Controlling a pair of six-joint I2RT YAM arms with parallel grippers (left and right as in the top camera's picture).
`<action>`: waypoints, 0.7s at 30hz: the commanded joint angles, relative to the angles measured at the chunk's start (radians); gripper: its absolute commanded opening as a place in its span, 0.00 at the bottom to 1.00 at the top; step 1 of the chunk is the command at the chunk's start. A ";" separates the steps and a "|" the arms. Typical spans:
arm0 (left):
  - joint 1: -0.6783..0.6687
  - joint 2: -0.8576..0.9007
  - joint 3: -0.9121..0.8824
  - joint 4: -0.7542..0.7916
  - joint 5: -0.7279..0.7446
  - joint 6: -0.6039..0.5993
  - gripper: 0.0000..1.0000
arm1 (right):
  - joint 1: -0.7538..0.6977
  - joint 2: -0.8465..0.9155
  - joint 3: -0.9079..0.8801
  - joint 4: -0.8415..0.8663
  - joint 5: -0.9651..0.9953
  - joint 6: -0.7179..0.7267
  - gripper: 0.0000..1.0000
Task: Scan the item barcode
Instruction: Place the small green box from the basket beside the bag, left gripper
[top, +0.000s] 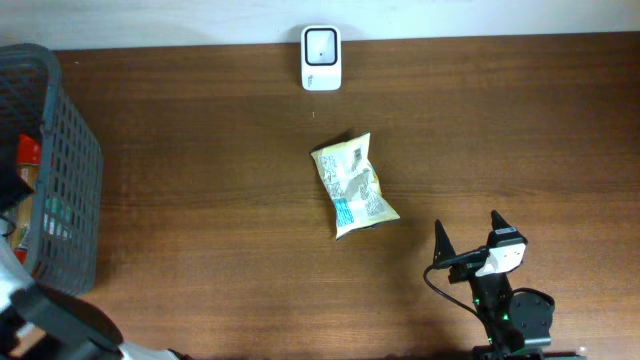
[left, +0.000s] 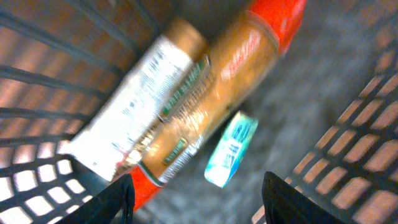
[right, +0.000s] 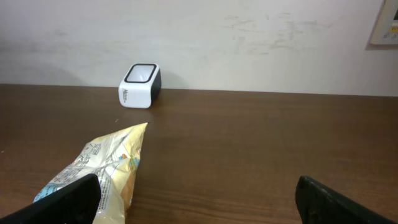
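Left gripper (left: 200, 200) hangs open and empty in the basket (left: 329, 68), a small teal packet (left: 231, 149) just ahead between its fingers, seemingly awaiting the pinch; right gripper (right: 205, 202) idles wide, empty.

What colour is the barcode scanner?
The barcode scanner is white with a dark top window; clearest in the right wrist view.

bag (top: 355, 185) before scanner (top: 321, 58); roughly three packets (left: 205, 93) in basket (top: 70, 170)
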 joint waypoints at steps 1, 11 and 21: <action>0.005 0.080 -0.002 -0.042 0.048 0.051 0.54 | 0.001 -0.006 -0.008 0.000 -0.008 0.011 0.99; 0.005 0.291 -0.003 -0.030 0.105 0.088 0.51 | 0.001 -0.006 -0.008 0.000 -0.008 0.011 0.99; 0.005 0.323 0.031 -0.043 0.141 0.090 0.08 | 0.001 -0.006 -0.008 0.000 -0.008 0.011 0.99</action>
